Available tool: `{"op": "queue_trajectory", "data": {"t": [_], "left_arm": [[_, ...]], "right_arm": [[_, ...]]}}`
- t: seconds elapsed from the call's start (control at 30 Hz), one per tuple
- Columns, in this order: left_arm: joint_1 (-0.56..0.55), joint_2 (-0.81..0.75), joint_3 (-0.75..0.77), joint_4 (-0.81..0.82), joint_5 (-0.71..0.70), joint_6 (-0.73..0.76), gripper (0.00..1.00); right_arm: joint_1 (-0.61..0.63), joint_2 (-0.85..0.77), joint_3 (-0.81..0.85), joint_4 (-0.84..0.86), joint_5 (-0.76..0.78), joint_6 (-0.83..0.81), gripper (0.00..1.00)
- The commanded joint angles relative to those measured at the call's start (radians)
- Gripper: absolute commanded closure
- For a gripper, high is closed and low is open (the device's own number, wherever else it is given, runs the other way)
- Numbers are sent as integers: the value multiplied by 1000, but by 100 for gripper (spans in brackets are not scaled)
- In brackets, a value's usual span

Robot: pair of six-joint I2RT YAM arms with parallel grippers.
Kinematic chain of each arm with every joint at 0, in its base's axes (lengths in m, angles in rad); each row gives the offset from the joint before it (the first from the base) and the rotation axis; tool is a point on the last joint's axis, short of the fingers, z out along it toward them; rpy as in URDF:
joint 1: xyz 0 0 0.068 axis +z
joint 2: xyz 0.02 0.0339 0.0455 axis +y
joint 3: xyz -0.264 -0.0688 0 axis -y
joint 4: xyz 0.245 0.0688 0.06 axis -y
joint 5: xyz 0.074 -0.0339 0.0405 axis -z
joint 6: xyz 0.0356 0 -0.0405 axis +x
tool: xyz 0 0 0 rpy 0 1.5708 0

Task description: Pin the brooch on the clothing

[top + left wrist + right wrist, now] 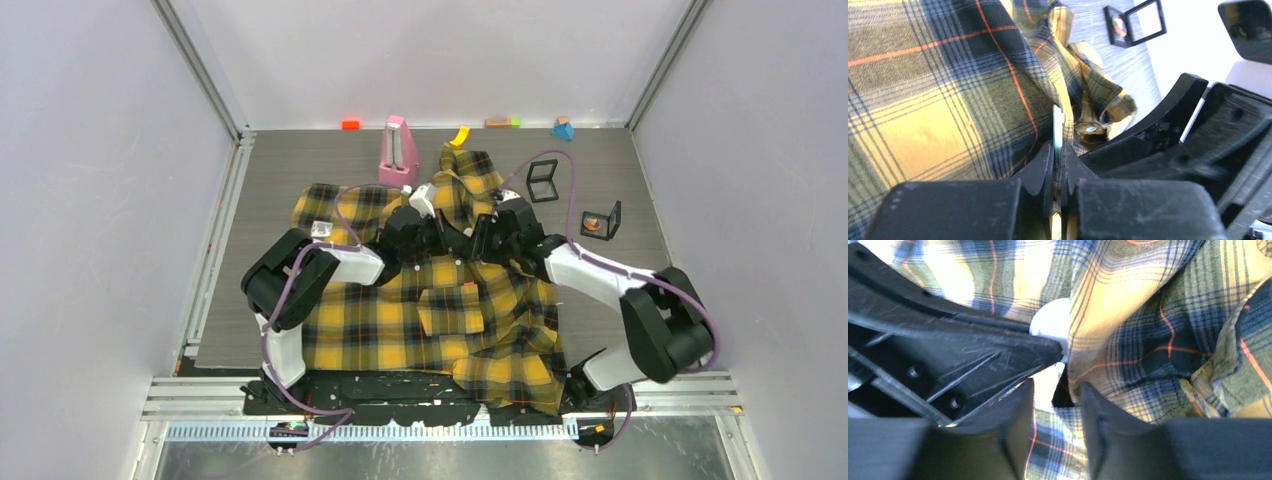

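Observation:
The yellow-and-black plaid shirt (440, 320) lies spread on the table, with a sleeve bunched at the far side. Both grippers meet over the fabric near the collar. My left gripper (447, 232) (1058, 147) is shut on the brooch (1058, 125), which shows there edge-on as a thin pale disc pressed against a fold of shirt (948, 100). In the right wrist view the brooch (1050, 322) is a pale round disc at the left finger's tip, half tucked behind a fabric edge (1148, 315). My right gripper (478, 238) (1055, 390) is open, its jaws astride a fold.
Two small black frame cases (542, 180) (600, 222) stand right of the shirt; the nearer one holds something orange. A pink upright object (398, 150) and small coloured blocks (563, 129) sit along the back wall. A white shirt button (1091, 129) shows in a fold.

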Motion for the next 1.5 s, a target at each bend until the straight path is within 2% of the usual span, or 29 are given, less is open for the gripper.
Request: {"op": "queue_trajectory", "data": {"t": [0.0, 0.07, 0.2, 0.4, 0.53, 0.6, 0.83, 1.07, 1.17, 1.23, 1.33, 1.4, 1.47], "left_arm": [[11, -68, -11, 125, 69, -24, 100], [19, -74, -22, 137, 96, -28, 100], [27, -90, -32, 134, 149, -24, 100], [62, -101, -59, 204, 341, -55, 100], [103, -107, -103, 304, 478, -92, 100], [125, -107, -124, 351, 524, -118, 100], [149, -115, -142, 406, 646, -132, 100], [149, -120, -150, 409, 651, -125, 100], [149, -125, -151, 409, 652, -122, 100], [149, -130, -154, 409, 648, -119, 100], [149, -134, -156, 408, 638, -111, 100], [149, -137, -156, 409, 630, -106, 100], [149, -140, -156, 416, 621, -105, 100]], "right_arm": [[6, -150, -8, -52, 6, 3, 49], [-1, -219, -20, -85, 17, -1, 40], [-35, -363, -58, -117, 24, -9, 29], [-91, -549, -165, -52, -56, -68, 27], [-92, -639, -270, 124, -158, -60, 27], [-92, -669, -312, 157, -179, -50, 27], [-91, -665, -356, 229, -235, -49, 27], [-81, -519, -324, 280, -252, -65, 29], [-77, -448, -307, 295, -238, -85, 33], [-75, -411, -293, 296, -244, -89, 41], [-66, -373, -277, 291, -261, -75, 68], [-54, -349, -282, 288, -265, -61, 79], [-40, -336, -296, 290, -262, -47, 85]]}}
